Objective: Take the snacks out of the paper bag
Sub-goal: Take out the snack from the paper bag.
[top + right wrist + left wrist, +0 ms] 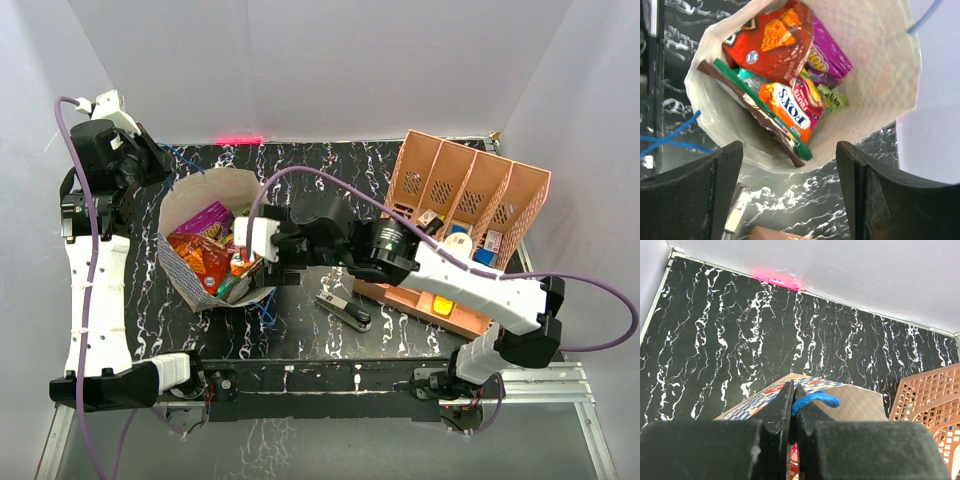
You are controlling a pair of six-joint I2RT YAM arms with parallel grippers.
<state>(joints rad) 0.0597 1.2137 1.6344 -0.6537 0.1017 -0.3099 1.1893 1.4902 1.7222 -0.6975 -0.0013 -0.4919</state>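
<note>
bench (pixel 300 170): black with white marbling, carries everything
paper bag (pixel 215 185): left of centre on the bench, cream-white, blue-and-white diamond band on the outside; mouth wide open and tipped toward the right arm
bag contents: snacks all inside, piled at the bottom, none out on the bench
red-orange packet (pixel 772 42): on top of the pile, biggest one showing
purple packet (pixel 832 57): partly under the red-orange one, against the bag wall
FOX'S packet (pixel 790 107): orange, lies in the middle of the pile
brown packet (pixel 752 102): long strip, beside the FOX'S packet
teal-green packet (pixel 740 80): thin edge, just beside the brown one
left fingers (pixel 782 405): pressed together, pinching the blue string handle (pixel 815 401) above the bag's rim
right fingers (pixel 695 190): spread wide, nothing between them, at the bag's mouth and pointed into it; not touching any packet
organiser (pixel 470 190): salmon-pink, right side of the bench, well apart from the bag
stapler (pixel 345 310): black, on the bench between bag and organiser, under the right arm
</note>
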